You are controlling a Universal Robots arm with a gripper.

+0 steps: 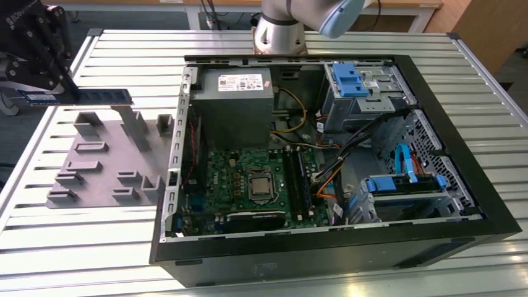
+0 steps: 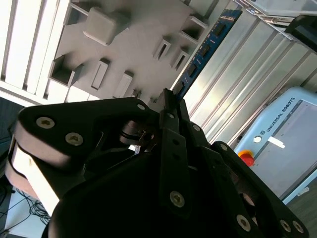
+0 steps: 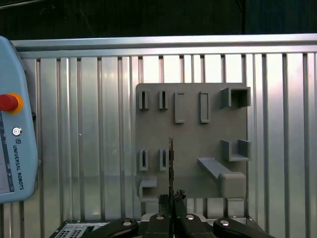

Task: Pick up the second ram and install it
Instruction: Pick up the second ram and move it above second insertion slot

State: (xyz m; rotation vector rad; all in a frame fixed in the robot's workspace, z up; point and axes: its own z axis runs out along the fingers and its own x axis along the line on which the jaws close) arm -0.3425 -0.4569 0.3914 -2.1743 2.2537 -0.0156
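The second ram [image 1: 97, 96] is a long blue stick held level above the far edge of the grey holder tray [image 1: 107, 162], at the exterior view's left. My gripper [image 1: 51, 94] is shut on the middle of it. The second wrist view shows the ram [image 2: 208, 47] running out from my gripper [image 2: 166, 99] past the tray [image 2: 133, 44]. Seen edge-on in the first wrist view, the ram [image 3: 171, 163] rises as a thin line from my gripper [image 3: 171, 198] over the tray [image 3: 190, 144].
An open computer case [image 1: 462, 204] lies on the slatted metal table [image 1: 107, 247], with the green motherboard [image 1: 239, 179], its memory slots [image 1: 297, 179] and blue drive latches [image 1: 350, 80] inside. A teach pendant [image 3: 15, 139] lies beside the tray. The arm's base [image 1: 276, 31] stands behind the case.
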